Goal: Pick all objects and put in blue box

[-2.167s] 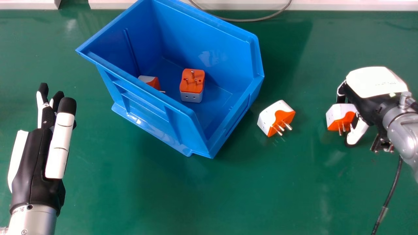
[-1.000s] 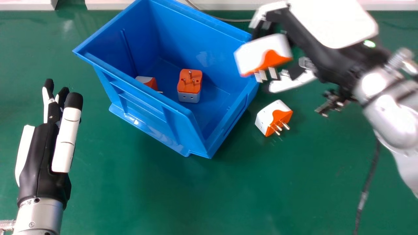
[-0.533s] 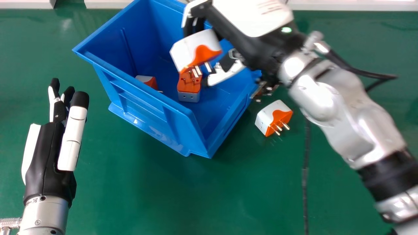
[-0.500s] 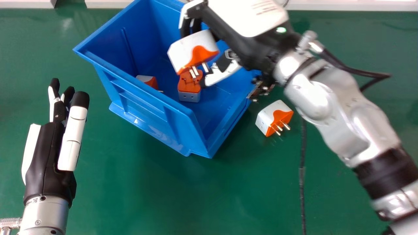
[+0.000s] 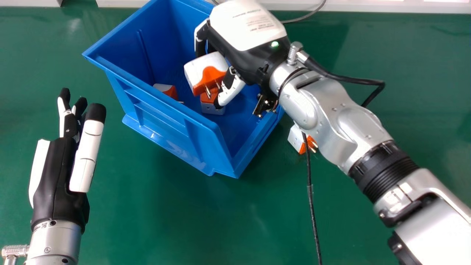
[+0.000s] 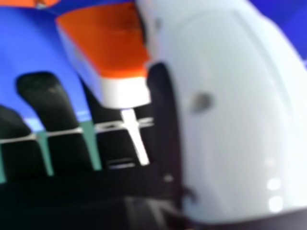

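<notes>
Right hand (image 5: 244,31) swung from frame right to upper centre, clamped on a plug adapter (image 5: 201,67) over the blue box (image 5: 165,123) | two adapters (image 5: 166,89) lay inside, another adapter (image 5: 296,138) right of centre on the glossy green table (image 5: 184,221) | left hand (image 5: 60,176), lower left, had straight fingers | pale ledge (image 5: 386,6) ran along the top | small print marked the right hand's back

The box (image 5: 169,125) is showing blue; the surface (image 5: 184,221), green — the plugs (image 5: 206,70) are pairing orange with white.

Left robot hand (image 5: 59,176) open, right one (image 5: 246,29) curled
</notes>
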